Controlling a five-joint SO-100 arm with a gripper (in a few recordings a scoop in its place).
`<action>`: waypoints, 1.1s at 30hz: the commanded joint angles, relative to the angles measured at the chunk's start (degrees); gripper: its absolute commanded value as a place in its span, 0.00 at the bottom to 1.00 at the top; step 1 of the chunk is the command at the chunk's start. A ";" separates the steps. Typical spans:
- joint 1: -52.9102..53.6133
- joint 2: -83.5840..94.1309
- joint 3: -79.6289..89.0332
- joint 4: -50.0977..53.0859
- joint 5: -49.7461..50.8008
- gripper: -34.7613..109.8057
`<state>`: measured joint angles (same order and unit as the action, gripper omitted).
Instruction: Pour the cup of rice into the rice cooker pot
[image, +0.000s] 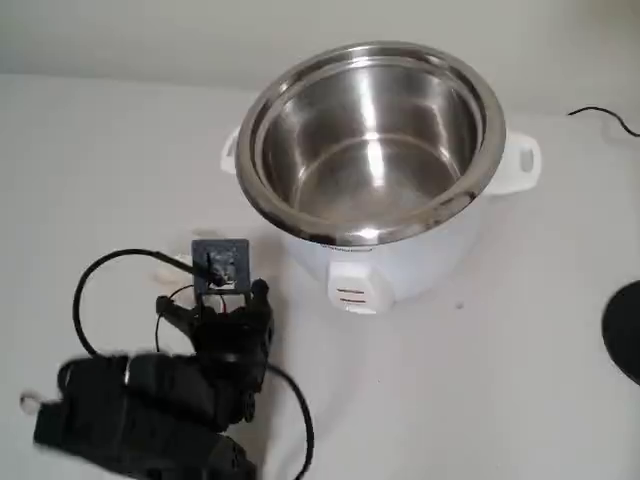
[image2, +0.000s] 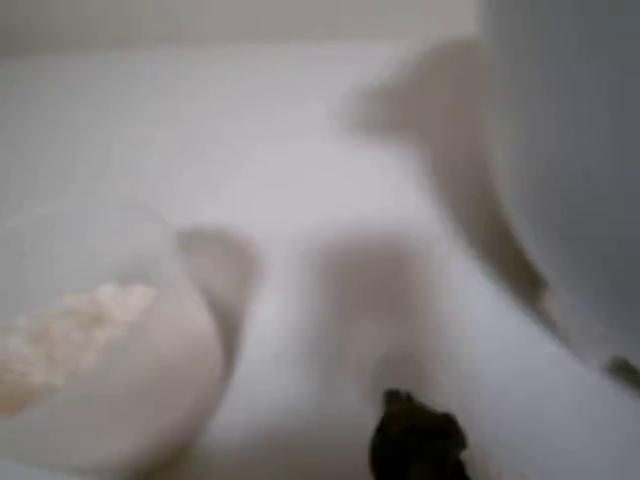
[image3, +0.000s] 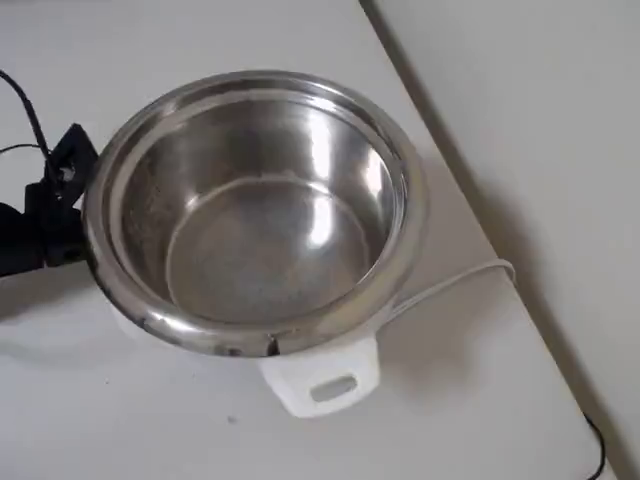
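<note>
Jaws can't be read: the gripper is hidden under the wrist camera mount in the fixed view, and the blurred wrist view gives just one dark fingertip at bottom centre, touching nothing I can make out. Black arm sits lower left of the fixed view, cables looping around it, gripper end pointing up-frame toward the cooker with a strip of bare white table between them. Cup is at lower left of the wrist view, standing on the table, rice heaped inside as a pale mass; it sits left of the fingertip, apart from it. Rice cooker pot fills centre of the overhead view, steel bowl bare inside, white handle at bottom; table edge runs diagonally just right of it, white cord trailing toward that edge. Open table lies right and below the cooker in the fixed view; a dark round object is cut off at right edge.
</note>
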<state>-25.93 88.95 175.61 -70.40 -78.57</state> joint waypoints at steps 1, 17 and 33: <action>-3.34 -13.71 -5.27 -17.40 -0.09 0.64; -9.05 -36.04 -23.82 -33.49 -2.55 0.65; -11.25 -49.39 -39.29 -34.28 -4.57 0.65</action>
<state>-35.60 39.55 139.48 -103.18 -82.53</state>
